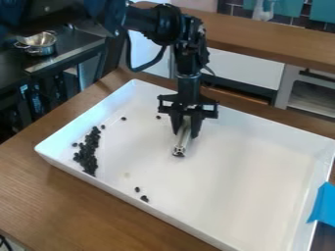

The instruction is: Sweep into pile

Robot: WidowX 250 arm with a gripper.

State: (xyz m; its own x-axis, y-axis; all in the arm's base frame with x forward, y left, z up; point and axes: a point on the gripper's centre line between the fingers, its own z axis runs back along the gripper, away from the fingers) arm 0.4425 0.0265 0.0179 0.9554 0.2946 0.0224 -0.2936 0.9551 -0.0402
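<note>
The tool [186, 133] is gripping a silver bar [182, 145] over the white tray [245, 171], while most dark beans [87, 152] are lying clustered at the view's left and strays [144, 198] are sitting apart, so its narrow end is probably risking missing them or, swept hard, scattering the cluster.

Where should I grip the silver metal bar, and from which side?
Probably best from straight above, across its narrow width with a finger on each long side, much as the gripper has it now. The bar is long, slim and straight-sided, and its near end juts toward the camera, so I'd leave that end free.
</note>
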